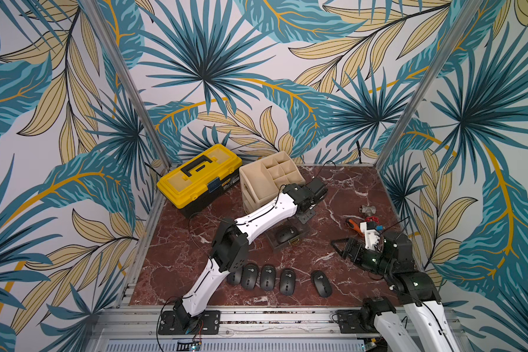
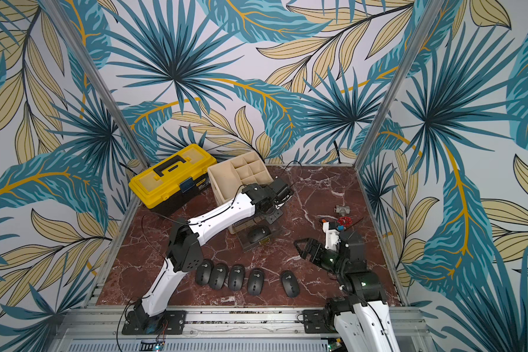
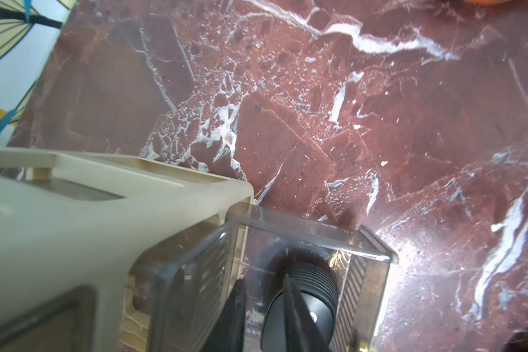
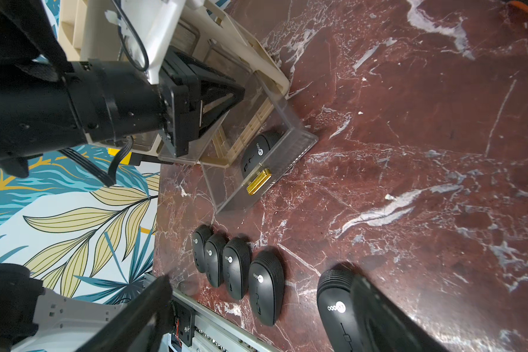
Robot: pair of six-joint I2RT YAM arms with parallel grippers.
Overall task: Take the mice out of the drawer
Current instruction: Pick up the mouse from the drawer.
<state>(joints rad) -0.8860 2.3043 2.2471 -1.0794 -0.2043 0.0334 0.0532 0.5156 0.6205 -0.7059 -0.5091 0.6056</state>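
One dark grey mouse [image 1: 284, 235] [image 4: 261, 149] lies in the clear plastic drawer [image 1: 274, 249] [image 3: 317, 240], which is pulled out of the beige organizer [image 1: 262, 179]. My left gripper [image 3: 264, 279] hangs just above the drawer. A narrow gap shows between its fingers, one finger stands over the mouse [image 3: 311, 289], and they hold nothing. Several more mice [image 1: 267, 276] [image 2: 236, 277] lie in a row near the table's front edge, with one [image 1: 321, 283] set apart to the right. My right gripper [image 1: 339, 250] [image 4: 261, 280] hovers wide open and empty over the right part of the table.
A yellow toolbox [image 1: 198, 179] stands at the back left beside the organizer. A valve with a red handwheel [image 1: 368, 215] and an orange-handled screwdriver [image 1: 352, 224] lie at the right, behind my right arm. The left arm's elbow hides part of the leftmost mouse [image 1: 234, 277].
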